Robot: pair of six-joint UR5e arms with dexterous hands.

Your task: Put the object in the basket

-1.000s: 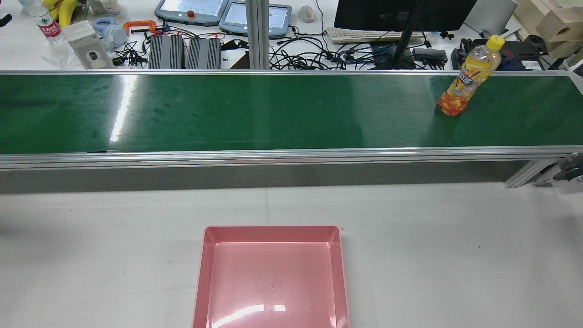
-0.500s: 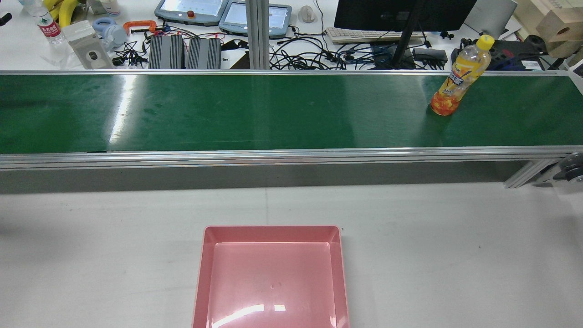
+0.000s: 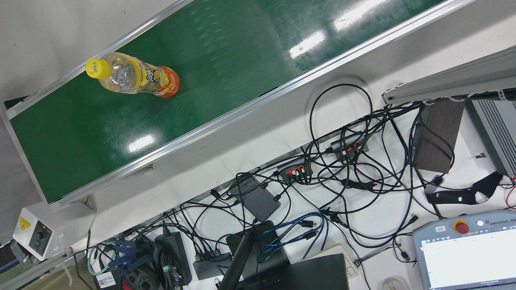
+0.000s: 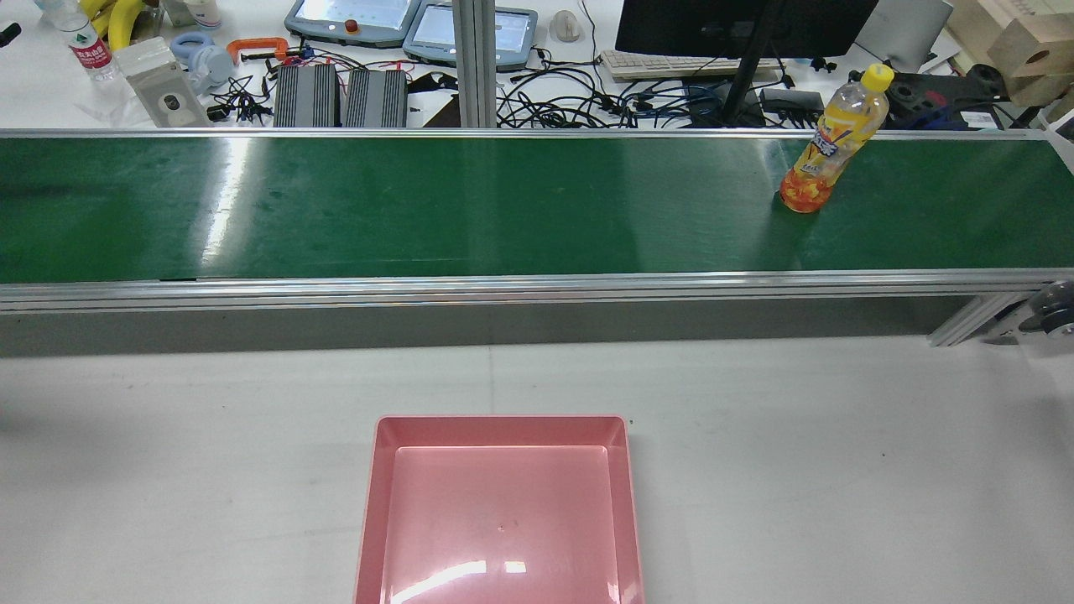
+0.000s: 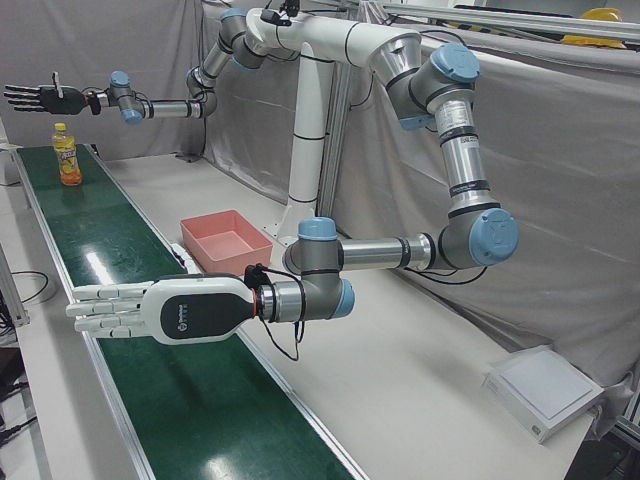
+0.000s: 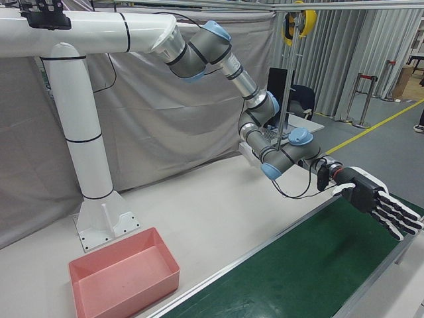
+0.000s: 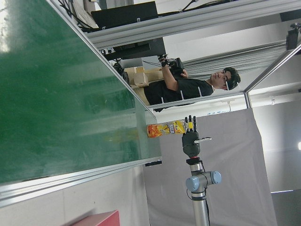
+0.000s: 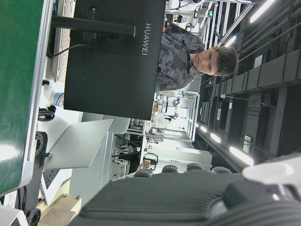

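Bottle (image 4: pixel 826 143) shifted left along belt (image 4: pixel 419 205), below right hand (image 5: pixel 40 97), fingers spread, empty.

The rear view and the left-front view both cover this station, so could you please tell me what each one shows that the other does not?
Only the rear view shows the desk clutter beyond the belt: a monitor, a keyboard and two teach pendants. No arm appears in it.

Only the left-front view shows both arms: the left robot hand flat and open over the belt's near part, the right robot hand open above the bottle.

Both show the green conveyor belt, the upright juice bottle on it, and the empty pink basket.
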